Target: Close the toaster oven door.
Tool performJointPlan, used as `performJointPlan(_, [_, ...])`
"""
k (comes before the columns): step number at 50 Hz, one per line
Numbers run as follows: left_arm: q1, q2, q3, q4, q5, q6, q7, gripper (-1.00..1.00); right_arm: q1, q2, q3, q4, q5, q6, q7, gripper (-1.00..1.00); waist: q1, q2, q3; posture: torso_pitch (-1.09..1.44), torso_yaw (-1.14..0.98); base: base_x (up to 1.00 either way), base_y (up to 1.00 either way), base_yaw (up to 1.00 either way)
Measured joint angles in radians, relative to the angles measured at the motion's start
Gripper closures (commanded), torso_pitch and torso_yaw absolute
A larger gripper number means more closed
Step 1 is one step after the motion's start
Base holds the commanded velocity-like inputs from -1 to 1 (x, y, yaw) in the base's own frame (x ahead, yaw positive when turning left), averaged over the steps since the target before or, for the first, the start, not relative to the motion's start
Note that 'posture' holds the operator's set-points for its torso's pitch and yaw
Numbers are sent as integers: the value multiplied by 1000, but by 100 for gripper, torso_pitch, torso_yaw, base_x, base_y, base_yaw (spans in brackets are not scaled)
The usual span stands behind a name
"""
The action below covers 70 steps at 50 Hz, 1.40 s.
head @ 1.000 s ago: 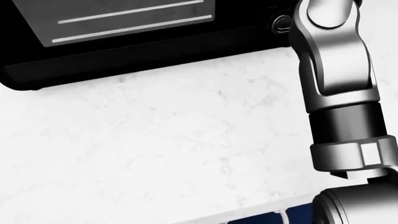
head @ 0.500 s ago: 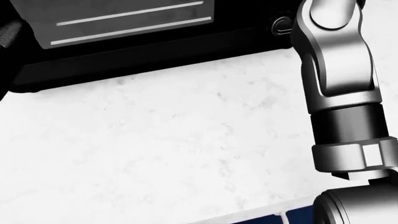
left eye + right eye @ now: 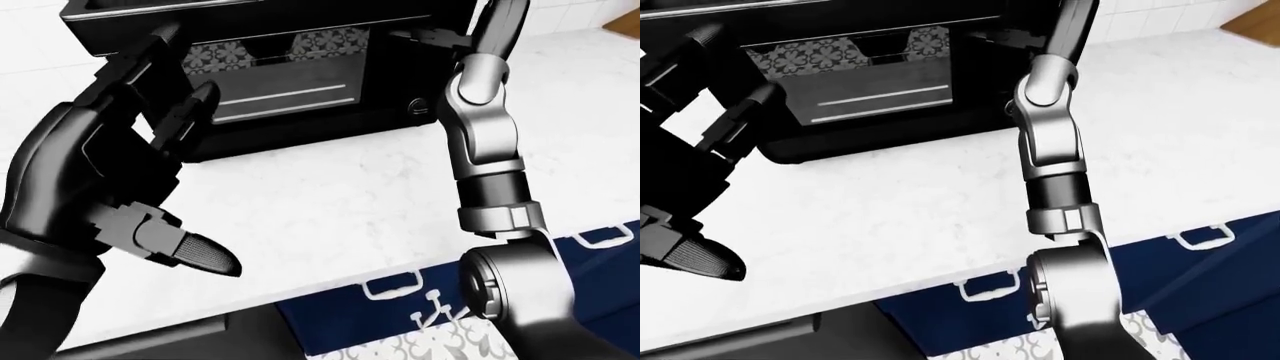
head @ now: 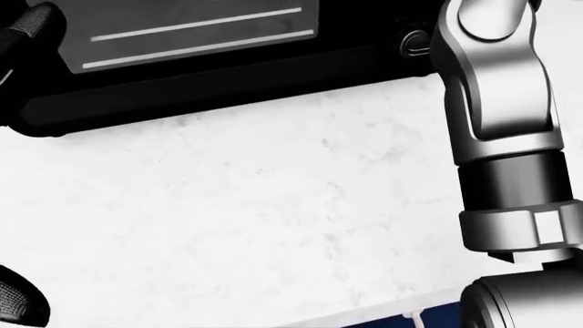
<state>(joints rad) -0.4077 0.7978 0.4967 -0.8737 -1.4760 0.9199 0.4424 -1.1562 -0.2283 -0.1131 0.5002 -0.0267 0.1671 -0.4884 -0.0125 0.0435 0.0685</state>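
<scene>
The black toaster oven [image 3: 280, 82] stands on the white counter at the top of the left-eye view. Its glass door [image 3: 285, 79] stands upright against the front, with two rack lines showing through it. My left hand [image 3: 190, 150] is open, fingers spread, hovering before the oven's left side without touching it. My right arm [image 3: 480, 135] reaches up along the oven's right side. My right hand's dark fingers [image 3: 430, 36] rest at the door's upper right corner, mostly cut off by the view's edge. In the head view the oven's lower part [image 4: 200, 75] and the right forearm [image 4: 497, 89] show.
White marble counter [image 3: 330, 195] spreads below the oven. Blue drawers with white handles [image 3: 395, 286] run under its near edge. A round knob [image 3: 421, 106] sits on the oven's right panel. A wooden edge [image 3: 1255, 22] shows at the top right.
In the head view my left hand has come in: a fingertip at top left, the thumb tip at bottom left. The right arm has hardly moved.
</scene>
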Motion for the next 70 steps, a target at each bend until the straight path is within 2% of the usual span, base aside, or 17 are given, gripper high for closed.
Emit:
performJointPlan(9, [-82,1,-34,82,66,25,-41,-100,2,-2,0,1,-13,-2,-8,-100,0,-1,-1,0,0,0,0,0])
performJointPlan(21, [-110,3,-47,103,78,54,-69,-100,-8,-6,-1,11,-12,6,-8,-100,-1,0,0,0,0,0,0,0])
performJointPlan(24, [-126,-5,-66,114,97,59,-83,-100,-13,-8,-3,16,-11,9,-8,-100,0,0,1,0,0,0,0,0])
performJointPlan(34, [-189,-64,-127,175,261,93,-197,-100,-14,-10,-6,-1,-7,1,-15,-100,3,-8,-4,0,0,0,0,0])
performJointPlan(59, [-287,-139,-164,355,575,97,-463,-100,-9,-8,-4,-6,-11,3,-20,-100,4,-12,-10,0,0,0,0,0])
performJointPlan(70, [-324,-151,-165,421,657,100,-530,-100,-12,-8,-3,-11,-8,9,-17,-100,5,-17,-11,0,0,0,0,0])
